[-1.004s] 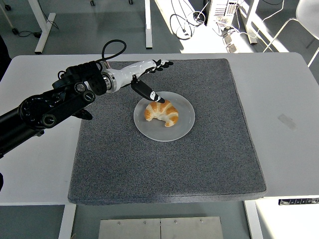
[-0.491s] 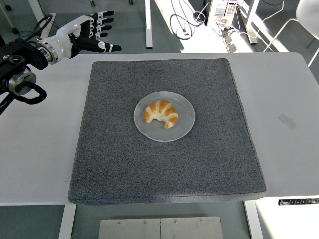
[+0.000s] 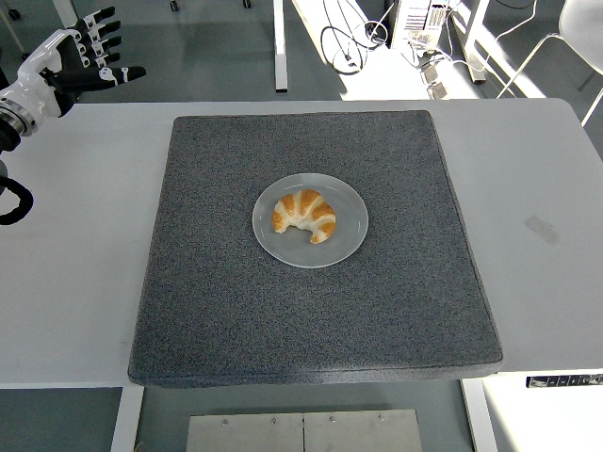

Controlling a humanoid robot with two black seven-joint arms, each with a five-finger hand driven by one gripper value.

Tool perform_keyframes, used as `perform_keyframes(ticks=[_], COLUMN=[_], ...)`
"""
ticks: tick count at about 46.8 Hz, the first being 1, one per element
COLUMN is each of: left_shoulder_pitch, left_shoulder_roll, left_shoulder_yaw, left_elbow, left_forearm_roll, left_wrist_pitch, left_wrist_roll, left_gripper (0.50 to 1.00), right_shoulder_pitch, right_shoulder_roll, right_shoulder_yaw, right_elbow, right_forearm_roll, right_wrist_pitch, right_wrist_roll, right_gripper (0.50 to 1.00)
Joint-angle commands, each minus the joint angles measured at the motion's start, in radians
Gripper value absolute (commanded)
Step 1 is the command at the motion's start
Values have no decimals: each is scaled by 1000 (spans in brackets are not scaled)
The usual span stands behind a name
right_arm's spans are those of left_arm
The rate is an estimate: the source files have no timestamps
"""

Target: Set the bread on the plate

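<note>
1. Pulling my left hand (image 3: 71, 58) back to the far left corner, up above the table (image 3: 75, 235) edge; a second ago it sat right at the plate with a fingertip touching the bread, half a second ago it was already partway out.
2. Fingers (image 3: 105, 45) spread apart, holding nothing. Hand well clear of everything.
3. Grey mat (image 3: 236, 311) covers the table middle, nothing else on it but the plate.
4. Plate (image 3: 347, 240) sits in the mat's centre, same spot as before.
5. Bread (image 3: 304, 215), a croissant, lies on the plate, a bit left of its middle, fully inside the rim, not hanging over. Hasn't moved since I let go.
6. My read: the placing is done, release was clean, this is just the retreat.
7. Right arm not in view.
</note>
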Motion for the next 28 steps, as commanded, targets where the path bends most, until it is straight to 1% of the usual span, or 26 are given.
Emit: perform_keyframes(ticks=[1, 5, 9, 13, 17, 20, 23, 25, 28], left_shoulder_pitch=[22, 33, 34, 37, 37, 40, 53, 63, 77], left_shoulder_roll=[-3, -4, -6, -27, -95, -176, -254, -286, -310], left_shoulder_yaw=[0, 2, 3, 0, -2, 2, 0, 0, 0], left_elbow=[45, 69, 74, 83, 137, 203, 267, 290, 303], left_forearm_roll=[-34, -44, -44, -45, -47, -47, -47, -47, -47], left_wrist_pitch=[-6, -9, -9, -9, -9, -9, -9, -9, -9], left_wrist_roll=[-22, -49, -65, -78, -117, -135, -141, -150, -176], left_gripper=[977, 977, 977, 975, 975, 975, 975, 975, 975], right_shoulder_pitch=[9, 18, 18, 20, 20, 18, 20, 20, 20], right_shoulder_roll=[0, 0, 0, 0, 0, 0, 0, 0, 0], right_shoulder_yaw=[3, 5, 0, 0, 0, 0, 0, 0, 0], right_elbow=[14, 15, 11, 3, 3, 6, 6, 6, 5], right_forearm_roll=[0, 0, 0, 0, 0, 0, 0, 0, 0], right_wrist_pitch=[4, 2, -1, -3, -3, -3, -3, -3, -3], right_wrist_roll=[1, 0, 1, 0, 1, 0, 0, 0, 0], right_gripper=[1000, 1000, 1000, 1000, 1000, 1000, 1000, 1000, 1000])
